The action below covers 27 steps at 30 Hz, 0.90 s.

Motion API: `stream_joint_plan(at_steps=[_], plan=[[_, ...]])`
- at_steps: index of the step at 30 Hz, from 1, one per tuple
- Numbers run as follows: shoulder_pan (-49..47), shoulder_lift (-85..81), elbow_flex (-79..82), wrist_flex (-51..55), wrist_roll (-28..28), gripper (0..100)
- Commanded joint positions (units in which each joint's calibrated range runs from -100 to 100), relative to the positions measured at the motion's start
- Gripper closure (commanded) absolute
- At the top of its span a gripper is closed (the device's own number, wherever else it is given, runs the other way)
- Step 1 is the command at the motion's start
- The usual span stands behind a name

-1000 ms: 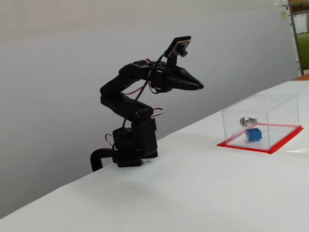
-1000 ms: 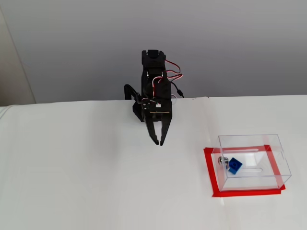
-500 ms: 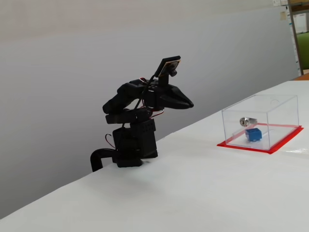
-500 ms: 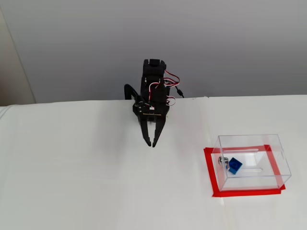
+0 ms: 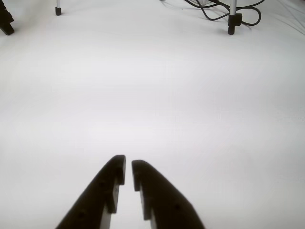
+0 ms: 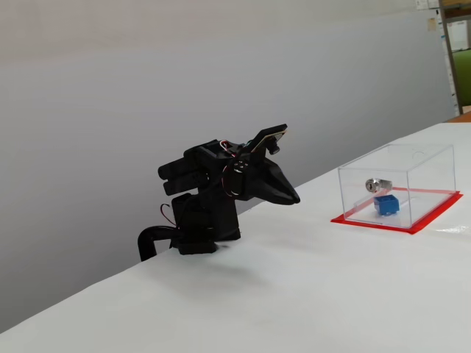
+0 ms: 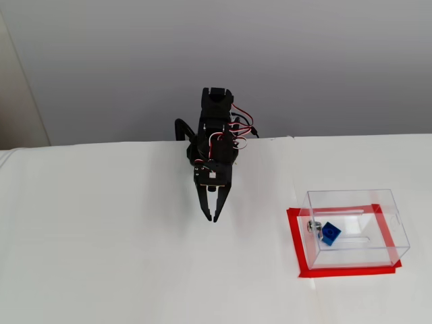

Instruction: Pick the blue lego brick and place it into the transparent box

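While your arm sits folded near its base at the left of the side fixed view, the tool (image 6: 294, 198) hangs above bare white surface (image 6: 309, 287), jaws drawn nearly together with only a thin slit between the tips in the wrist view, and nothing held. Moving right, the surface between arm and target is empty in both fixed views. Further right stands the transparent box (image 7: 354, 226) on its red base, and the blue lego brick (image 7: 330, 233) already lies inside it, just beside the silver lock (image 7: 314, 226) on the near-arm wall. Judged from this, the placing looks done, so your main risk is needless motion: swing the arm right again and the tool could clip the box wall and slide it off its red base. A second risk is low clearance; drop the wrist further and the tips may scrape the surface. Wrist view shows stand legs (image 5: 231, 19) and cables (image 5: 209, 9) far ahead, well apart for now.
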Motion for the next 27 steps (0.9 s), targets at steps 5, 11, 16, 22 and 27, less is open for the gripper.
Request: stream_joint_plan(at_steps=[5,11,16,22,27], plan=[[-0.9,-0.7,1.5,0.4,0.3,99],[-1.1,-0.7,1.5,9.5,-0.1,98],[-4.2,-0.7,1.5,14.8,0.3,99],[-5.2,-0.7,1.5,14.7,0.3,99],[-5.3,-0.7,1.5,14.7,0.3,99]])
